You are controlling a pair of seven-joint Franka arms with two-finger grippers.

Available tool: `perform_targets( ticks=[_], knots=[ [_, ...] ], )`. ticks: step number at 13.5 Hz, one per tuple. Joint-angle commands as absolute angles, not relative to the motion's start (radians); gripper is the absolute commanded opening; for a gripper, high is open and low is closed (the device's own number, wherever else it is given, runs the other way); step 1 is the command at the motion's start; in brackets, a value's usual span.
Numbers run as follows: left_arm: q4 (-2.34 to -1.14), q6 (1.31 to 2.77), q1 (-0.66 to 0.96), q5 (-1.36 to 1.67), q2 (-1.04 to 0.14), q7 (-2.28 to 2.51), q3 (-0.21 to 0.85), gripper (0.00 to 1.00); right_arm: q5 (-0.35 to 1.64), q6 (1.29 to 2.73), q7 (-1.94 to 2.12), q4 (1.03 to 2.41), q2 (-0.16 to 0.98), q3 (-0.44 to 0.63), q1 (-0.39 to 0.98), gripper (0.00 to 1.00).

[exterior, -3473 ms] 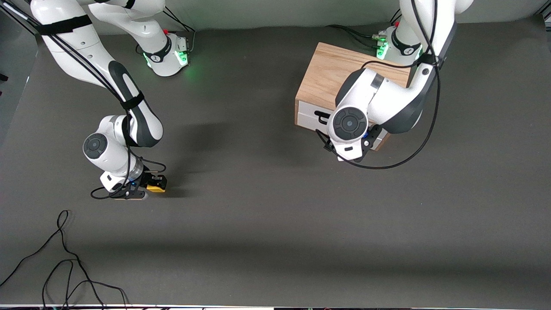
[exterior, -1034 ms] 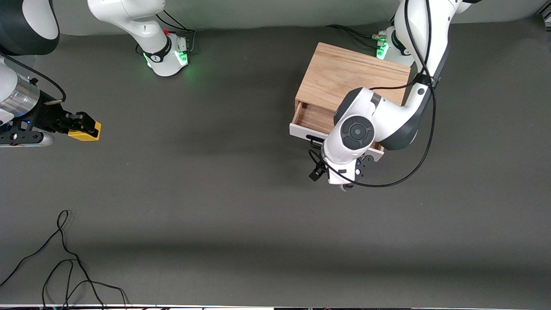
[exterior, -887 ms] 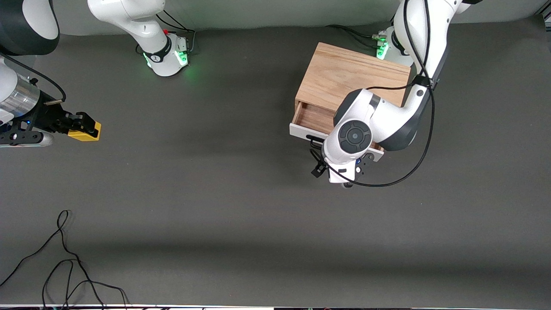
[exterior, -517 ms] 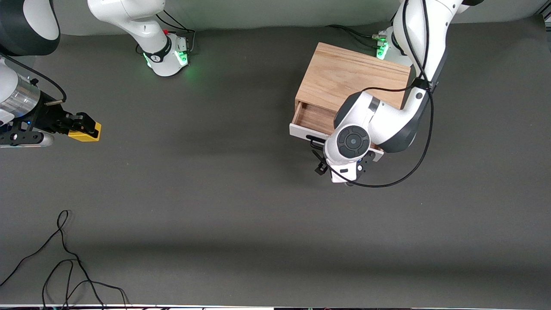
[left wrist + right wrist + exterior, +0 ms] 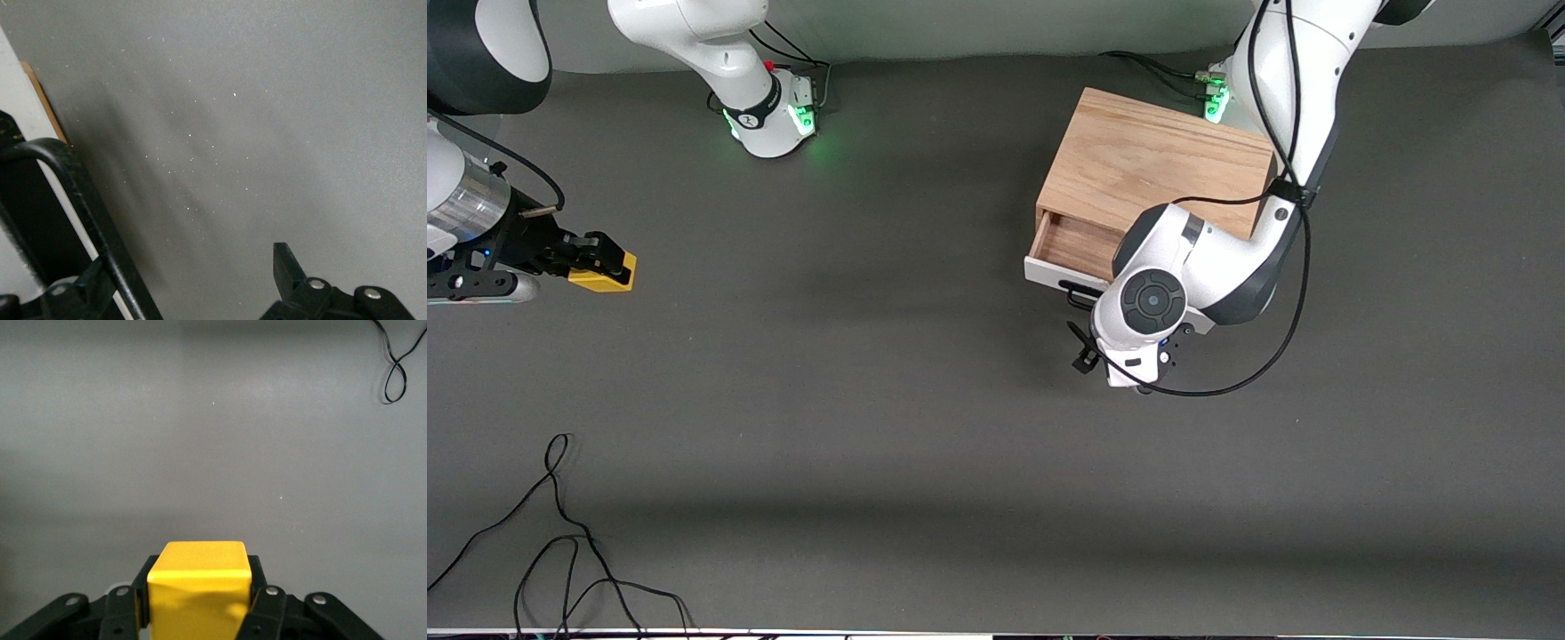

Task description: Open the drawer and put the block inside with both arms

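Observation:
The light oak box [image 5: 1156, 160] stands near the left arm's base. Its white-fronted drawer [image 5: 1047, 269] is pulled partly out, and the wood interior [image 5: 1072, 244] shows empty. My left gripper [image 5: 1129, 364] hangs in front of the drawer, mostly hidden under its wrist. In the left wrist view it [image 5: 177, 287] is open, with the black bar handle [image 5: 80, 200] beside one finger and not gripped. My right gripper [image 5: 609, 267] is shut on the yellow block [image 5: 605, 277] and holds it in the air over the right arm's end of the table. The block also fills the jaws in the right wrist view [image 5: 198, 573].
A loose black cable [image 5: 560, 533] lies on the dark mat near the front edge at the right arm's end; it also shows in the right wrist view [image 5: 397, 367]. The green-lit arm bases [image 5: 774, 111] [image 5: 1227, 93] stand along the back edge.
Since 3.5 s ago the drawer has been pulled open and the block lifted off the mat. In the last second the left wrist has shifted slightly away from the box; the right arm holds still.

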State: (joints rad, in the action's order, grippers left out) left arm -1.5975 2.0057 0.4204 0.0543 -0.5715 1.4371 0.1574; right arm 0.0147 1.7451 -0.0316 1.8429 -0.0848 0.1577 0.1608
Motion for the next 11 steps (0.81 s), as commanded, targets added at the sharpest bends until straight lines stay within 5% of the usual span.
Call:
perform_targets(
  ticks=[1,11],
  knots=[
    [-1.577,2.059,0.428,-0.018,-0.569,1.445,0.149,0.99,-0.011,1.756,-0.043,1.865,-0.115,0.161,0.170,0.36],
    [-1.526,1.952,0.420,-0.043,-0.405,1.434,0.149,0.99,-0.021,1.756,-0.040,1.864,-0.112,0.161,0.170,0.36]
  ],
)
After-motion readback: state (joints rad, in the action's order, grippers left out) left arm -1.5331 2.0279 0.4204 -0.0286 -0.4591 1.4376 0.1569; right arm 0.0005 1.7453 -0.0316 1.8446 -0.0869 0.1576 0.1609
